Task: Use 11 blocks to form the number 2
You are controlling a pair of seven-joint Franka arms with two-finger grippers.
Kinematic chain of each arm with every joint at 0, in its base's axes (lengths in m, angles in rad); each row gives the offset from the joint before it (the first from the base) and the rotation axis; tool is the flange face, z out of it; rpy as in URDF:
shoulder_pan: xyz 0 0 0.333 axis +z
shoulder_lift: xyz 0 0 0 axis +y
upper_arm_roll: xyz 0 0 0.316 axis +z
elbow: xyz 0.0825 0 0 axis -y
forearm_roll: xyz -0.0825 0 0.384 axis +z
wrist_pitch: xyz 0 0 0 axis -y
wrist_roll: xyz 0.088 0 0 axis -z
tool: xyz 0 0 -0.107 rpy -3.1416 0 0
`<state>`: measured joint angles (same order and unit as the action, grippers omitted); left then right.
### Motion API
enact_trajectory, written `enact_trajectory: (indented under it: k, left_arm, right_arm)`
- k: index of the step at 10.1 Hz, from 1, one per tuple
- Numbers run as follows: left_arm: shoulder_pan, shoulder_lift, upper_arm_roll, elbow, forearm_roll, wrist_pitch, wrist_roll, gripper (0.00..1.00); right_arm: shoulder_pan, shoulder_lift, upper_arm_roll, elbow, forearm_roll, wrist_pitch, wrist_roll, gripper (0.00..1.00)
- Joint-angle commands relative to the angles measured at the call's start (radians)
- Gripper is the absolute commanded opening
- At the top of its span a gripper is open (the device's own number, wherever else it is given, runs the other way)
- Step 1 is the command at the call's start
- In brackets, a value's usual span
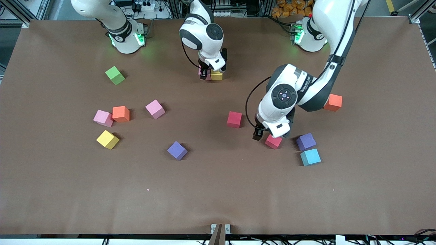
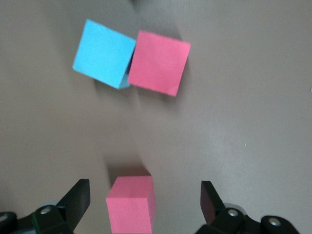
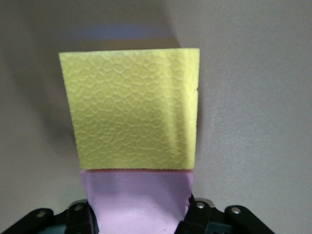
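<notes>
right jaws clamping a pink block, left jaws wide, fourteen cubes: three pink, two yellow

The right gripper is at mid-table near the bases. It is clamped on the held cube, which touches the neighbour cube on its side toward the left arm's end. The left gripper is spread over the straddled cube. Toward the left arm's end lie the side cube and, just nearer the camera, the corner cube. The edge cube lies farther away, beside the left arm. The centre cube and the front cube lie toward the right arm's end. Past them lie the single cube, then the touching pair. The low cube lies nearer the camera and the lone cube farthest.
</notes>
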<state>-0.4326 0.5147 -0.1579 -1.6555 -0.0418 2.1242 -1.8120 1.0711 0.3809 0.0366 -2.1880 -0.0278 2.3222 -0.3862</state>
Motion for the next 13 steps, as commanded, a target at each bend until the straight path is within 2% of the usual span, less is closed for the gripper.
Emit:
enact_trajectory:
  k: [1, 2, 3, 4, 5, 7, 10, 11, 13]
  left_arm:
    - [-0.035, 0.044, 0.001, 0.01, -0.029, 0.046, -0.036, 1.0]
    - [-0.057, 0.066, 0.001, 0.01, -0.03, 0.077, -0.067, 1.0]
    - [-0.067, 0.08, 0.001, 0.008, -0.029, 0.092, -0.09, 1.0]
    - [-0.077, 0.09, 0.001, 0.006, -0.029, 0.094, -0.102, 1.0]
    - [-0.09, 0.091, 0.0, 0.005, -0.029, 0.106, -0.115, 1.0]
    - [-0.097, 0.106, 0.0, 0.005, -0.027, 0.135, -0.158, 1.0]
    - [-0.112, 0.108, -0.003, -0.001, -0.029, 0.135, -0.196, 1.0]
    - [-0.117, 0.114, -0.015, -0.001, -0.029, 0.135, -0.214, 1.0]
    - [-0.121, 0.131, -0.02, -0.003, -0.026, 0.141, -0.228, 1.0]
  right_arm:
    - [0.026, 0.016, -0.011, 0.019, -0.015, -0.004, 0.004, 0.09]
    - [0.027, 0.016, -0.011, 0.019, -0.015, -0.007, 0.004, 0.2]
    - [0.038, 0.015, -0.011, 0.02, -0.018, -0.006, 0.003, 0.66]
    - [0.038, 0.015, -0.012, 0.02, -0.061, -0.001, 0.0, 1.0]
    - [0.032, 0.004, -0.012, 0.019, -0.095, -0.01, 0.001, 1.0]
    - [0.032, -0.022, -0.012, 0.017, -0.093, -0.03, 0.006, 1.0]
    - [0.027, -0.126, -0.014, 0.011, -0.093, -0.142, 0.041, 1.0]
    - [0.012, -0.17, -0.017, 0.005, -0.092, -0.17, 0.041, 1.0]
    - [-0.09, -0.25, -0.015, -0.001, -0.089, -0.243, 0.041, 1.0]
